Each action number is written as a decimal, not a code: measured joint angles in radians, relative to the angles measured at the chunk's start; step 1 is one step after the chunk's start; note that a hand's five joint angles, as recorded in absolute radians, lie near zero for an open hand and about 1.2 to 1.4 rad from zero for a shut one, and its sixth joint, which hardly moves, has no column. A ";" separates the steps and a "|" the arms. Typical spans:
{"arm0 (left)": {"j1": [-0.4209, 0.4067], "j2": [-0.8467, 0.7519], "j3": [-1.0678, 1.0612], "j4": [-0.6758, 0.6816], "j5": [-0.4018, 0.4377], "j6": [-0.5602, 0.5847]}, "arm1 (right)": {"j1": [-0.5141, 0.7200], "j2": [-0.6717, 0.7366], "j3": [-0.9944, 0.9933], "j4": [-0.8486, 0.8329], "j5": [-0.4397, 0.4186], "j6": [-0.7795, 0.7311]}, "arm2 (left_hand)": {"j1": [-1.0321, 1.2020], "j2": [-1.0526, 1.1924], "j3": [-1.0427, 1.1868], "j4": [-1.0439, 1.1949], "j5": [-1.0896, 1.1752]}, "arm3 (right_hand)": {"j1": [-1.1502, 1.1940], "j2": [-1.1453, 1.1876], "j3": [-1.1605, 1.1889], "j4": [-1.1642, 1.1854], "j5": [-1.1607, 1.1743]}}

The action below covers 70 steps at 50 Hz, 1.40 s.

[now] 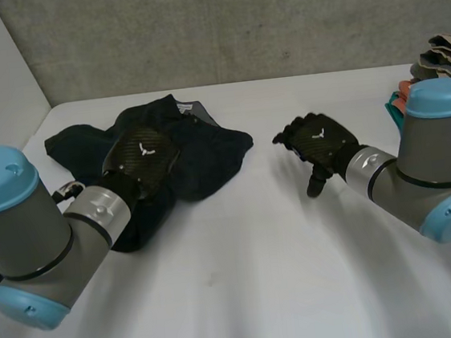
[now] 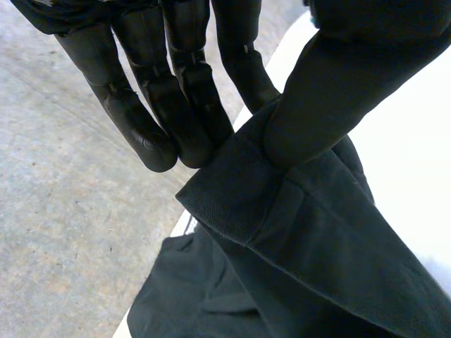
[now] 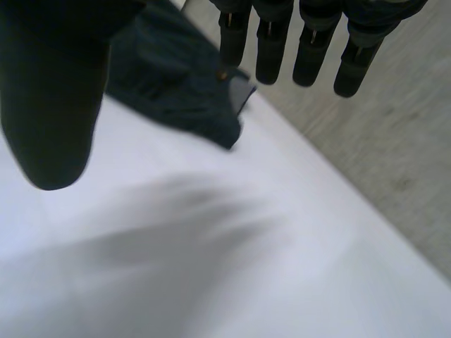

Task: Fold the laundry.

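From the head view I judge the folding barely begun. The dark garment (image 1: 207, 151) lies crumpled in a heap near the far left corner of the worktop (image 1: 246, 288), with no neat fold in it that I can make out. My left robot hand (image 1: 142, 155) is raised over the near part of the heap. The right robot hand (image 1: 320, 143) hangs above bare worktop toward the right edge, well apart from the cloth. A pile of other clothes (image 1: 442, 53) sits at the far right corner, so I reckon spreading, folding and that pile are all left to do. The left wrist view tells me what the back of the hand covers from above. The left robot hand's fingers (image 2: 158, 134) and thumb (image 2: 317, 105) pinch a hemmed edge of the garment (image 2: 310, 239) between them, and the rest of the cloth trails away from that grip. The right wrist view settles the other side. The right robot hand (image 3: 49, 98) has its fingers straight and its thumb spread, holding nothing, and the garment (image 3: 176, 84) lies beyond its fingertips across the white worktop.
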<state>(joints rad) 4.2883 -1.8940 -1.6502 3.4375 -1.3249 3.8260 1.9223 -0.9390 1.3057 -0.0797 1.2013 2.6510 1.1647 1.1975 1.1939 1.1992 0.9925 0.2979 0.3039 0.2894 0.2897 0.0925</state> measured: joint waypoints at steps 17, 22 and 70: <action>-0.066 0.289 0.075 -0.238 -0.072 -0.041 | 0.152 0.182 -0.188 -0.020 0.166 0.281 | 0.000 0.000 0.000 0.000 0.000 | -0.060 -0.085 -0.075 -0.073 -0.044; -0.097 0.362 0.095 -0.292 -0.074 -0.062 | 0.220 0.241 -0.241 -0.103 0.287 0.291 | 0.000 0.000 0.000 0.000 0.000 | -0.060 -0.085 -0.075 -0.073 -0.044; 0.000 0.274 -0.040 -0.726 -0.048 -0.109 | -0.165 -0.513 0.371 0.676 0.048 -0.644 | 0.000 0.000 0.000 0.000 0.010 | 0.811 0.872 0.896 0.905 0.909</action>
<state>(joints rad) 4.2881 -1.6201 -1.6897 2.7119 -1.3733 3.7171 1.7572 -1.4519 1.6764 0.5964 1.2496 2.0073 1.1647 1.1976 1.1940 1.1993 1.0026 1.1091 1.1758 1.1852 1.1951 1.0012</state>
